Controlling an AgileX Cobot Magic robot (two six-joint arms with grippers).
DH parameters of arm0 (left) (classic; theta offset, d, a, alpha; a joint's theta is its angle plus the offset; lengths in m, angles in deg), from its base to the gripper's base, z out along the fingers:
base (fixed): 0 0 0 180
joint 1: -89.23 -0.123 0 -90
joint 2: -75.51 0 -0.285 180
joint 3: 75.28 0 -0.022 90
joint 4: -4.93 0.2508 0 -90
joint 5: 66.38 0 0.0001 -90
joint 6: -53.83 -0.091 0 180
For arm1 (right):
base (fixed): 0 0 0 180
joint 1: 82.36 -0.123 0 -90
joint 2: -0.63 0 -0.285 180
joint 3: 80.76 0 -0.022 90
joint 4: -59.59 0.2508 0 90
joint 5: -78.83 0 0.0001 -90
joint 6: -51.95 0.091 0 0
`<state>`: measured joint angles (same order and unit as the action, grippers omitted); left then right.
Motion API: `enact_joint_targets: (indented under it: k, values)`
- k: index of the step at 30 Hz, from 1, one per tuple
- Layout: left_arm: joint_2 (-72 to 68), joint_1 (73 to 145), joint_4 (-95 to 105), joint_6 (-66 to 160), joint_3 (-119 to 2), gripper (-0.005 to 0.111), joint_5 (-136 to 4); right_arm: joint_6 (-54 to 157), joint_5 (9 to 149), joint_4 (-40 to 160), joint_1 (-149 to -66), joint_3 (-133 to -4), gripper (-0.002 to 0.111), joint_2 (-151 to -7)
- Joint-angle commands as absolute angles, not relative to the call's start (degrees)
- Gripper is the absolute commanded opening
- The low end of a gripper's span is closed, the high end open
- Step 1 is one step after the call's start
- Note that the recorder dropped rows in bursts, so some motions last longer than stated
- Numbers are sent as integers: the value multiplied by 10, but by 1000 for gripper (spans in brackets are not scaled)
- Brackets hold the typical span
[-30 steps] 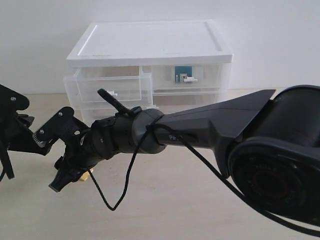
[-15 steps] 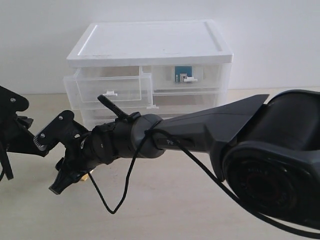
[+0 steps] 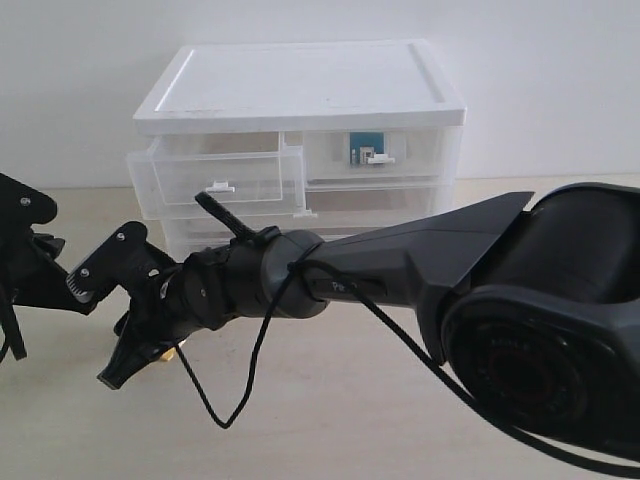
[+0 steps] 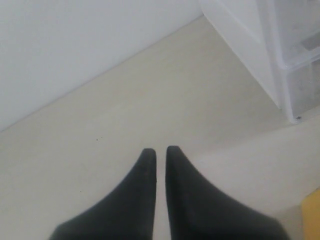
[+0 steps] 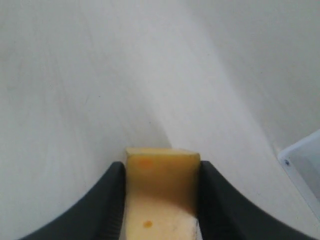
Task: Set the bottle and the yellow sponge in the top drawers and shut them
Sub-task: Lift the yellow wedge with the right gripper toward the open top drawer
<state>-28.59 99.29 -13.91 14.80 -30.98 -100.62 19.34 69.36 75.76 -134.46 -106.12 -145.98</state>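
Right gripper [image 5: 161, 169] | jaws pressed on both sides of yellow sponge [image 5: 161, 195]

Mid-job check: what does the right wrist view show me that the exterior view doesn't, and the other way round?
Right wrist only: the yellow sponge pinched squarely in the right gripper, a finger against each side. Exterior only: the top left drawer standing pulled open, and the bottle behind the shut top right drawer. Both: the right gripper and the sponge, though the exterior shows just a yellow sliver of it.
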Motion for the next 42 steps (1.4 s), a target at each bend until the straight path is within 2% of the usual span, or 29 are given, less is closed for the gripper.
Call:
enact_joint_targets:
  k: [1,26,33,42]
  values:
    - [-280,995,-132,157,-309,4,-1015,174,669,753,-1343,-1059,0,-1471]
    - [-280,995,-179,104,-309,4,-1024,277,541,653,-1342,-1059,0,-1361]
    - [-280,964,-219,115,-309,4,-1024,277,514,643,-1342,-1059,0,-1320]
    - [-280,955,-180,132,-309,4,-1008,270,497,623,-1320,-1059,0,-1214]
